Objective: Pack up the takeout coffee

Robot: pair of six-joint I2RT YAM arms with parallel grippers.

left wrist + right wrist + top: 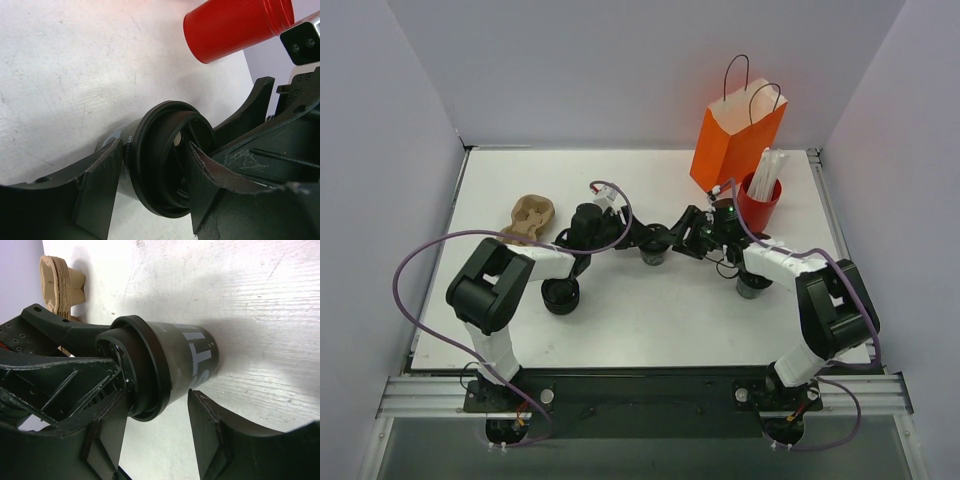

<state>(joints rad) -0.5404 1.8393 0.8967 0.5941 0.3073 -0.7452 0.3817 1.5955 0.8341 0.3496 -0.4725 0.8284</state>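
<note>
The takeout coffee (653, 256) is a small dark grey cup with a black lid, standing mid-table between both arms. In the left wrist view the cup (160, 165) sits between the fingers of my left gripper (155, 147). One finger presses the wall under the rim and the other lies against the lid, with the gripper still part open around it. In the right wrist view the cup (185, 360) shows white lettering. My right gripper (157, 395) stands part open around its lid and rim, with one finger clearly off the wall. The two grippers, left (642, 238) and right (678, 240), meet at the cup.
An orange paper bag (735, 140) with handles stands at the back right. A red cup of white straws (758, 205) is just in front of it. A brown cardboard carrier (528, 218) lies at the left, a ribbed black round stack (560, 296) nearer, and another dark cup (752, 287) under the right arm.
</note>
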